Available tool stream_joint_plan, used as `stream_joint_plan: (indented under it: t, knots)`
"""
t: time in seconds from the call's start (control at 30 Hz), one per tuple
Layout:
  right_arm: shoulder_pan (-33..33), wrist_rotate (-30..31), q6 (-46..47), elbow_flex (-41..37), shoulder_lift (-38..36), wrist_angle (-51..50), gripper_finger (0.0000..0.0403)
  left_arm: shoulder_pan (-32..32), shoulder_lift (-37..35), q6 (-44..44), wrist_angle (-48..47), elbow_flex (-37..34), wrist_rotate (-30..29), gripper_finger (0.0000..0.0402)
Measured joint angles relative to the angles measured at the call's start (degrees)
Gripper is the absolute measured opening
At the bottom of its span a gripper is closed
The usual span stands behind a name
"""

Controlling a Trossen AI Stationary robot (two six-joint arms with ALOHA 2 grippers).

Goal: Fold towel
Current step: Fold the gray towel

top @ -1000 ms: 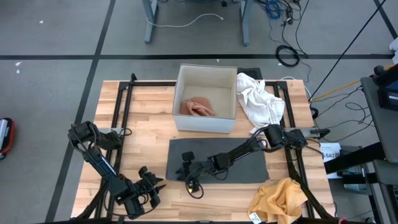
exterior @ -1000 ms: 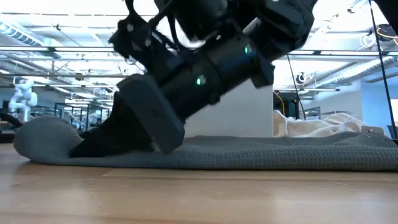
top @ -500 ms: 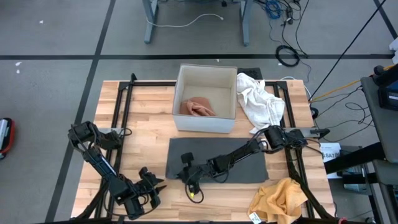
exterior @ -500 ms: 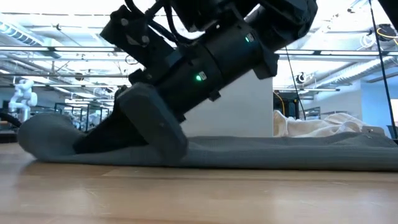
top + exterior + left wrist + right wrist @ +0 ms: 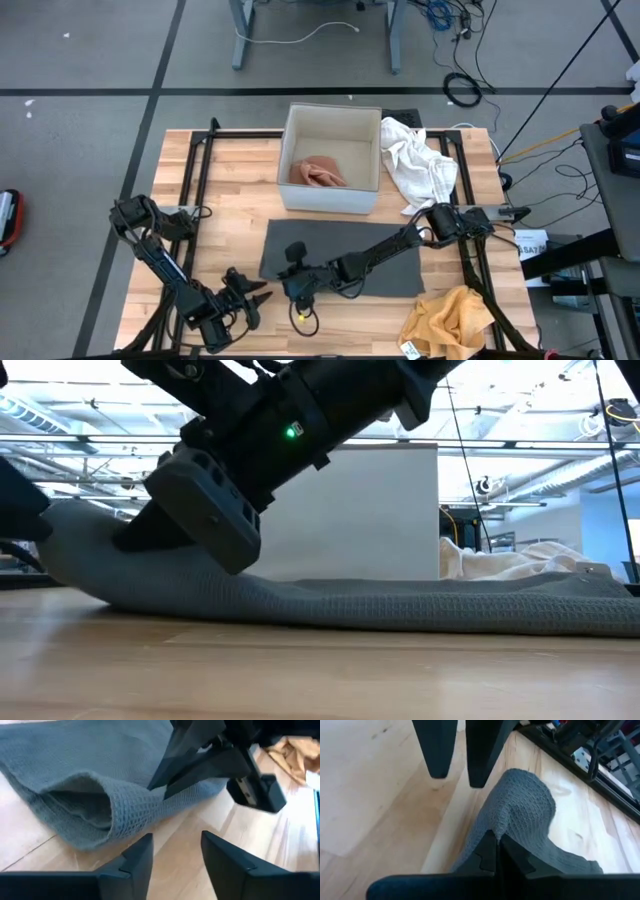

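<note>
Crosswise, gray towel [image 5: 345,258], near-left corner lifted

A dark grey waffle-weave cloth towel [image 5: 345,260] lies spread flat on the pale wooden tabletop, in front of the white box. Most of it rests flat and smooth. Its front-left corner [image 5: 95,550] is lifted off the wood, pinched into a raised, rounded fold [image 5: 522,802] that bulges upward while the rest trails down to the table.
</note>
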Motion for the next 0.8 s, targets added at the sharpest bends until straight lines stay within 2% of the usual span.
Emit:
stream_joint_plan:
  t: [0.17, 0.3, 0.37, 0.57, 0.8]
  knots:
    - [0.1, 0.0, -0.3, 0.0, 0.0, -0.2, 0.0000, 1.3, 0.0, -3.8, 0.0, 0.0, 0.3, 0.0235]
    - [0.4, -0.1, -0.6, 0.1, 0.0, -0.9, 0.0000, 1.3, 0.0, 5.4, -0.7, 0.0, 1.3, 0.0265]
    - [0.5, -0.3, 0.1, 0.1, 0.0, -1.6, 0.0000, 1.3, 0.0, 8.4, -3.3, 0.0, 2.0, 0.0272]
    - [0.6, -1.6, 1.9, 0.1, -0.1, -4.0, 0.0000, 1.3, 0.0, 9.2, -11.8, 0.0, 3.3, 0.0276]
    - [0.7, -1.8, 2.1, 0.1, -0.2, -4.4, 0.0000, 0.8, 0.0, 19.4, -12.2, 0.0, 5.7, 0.0281]
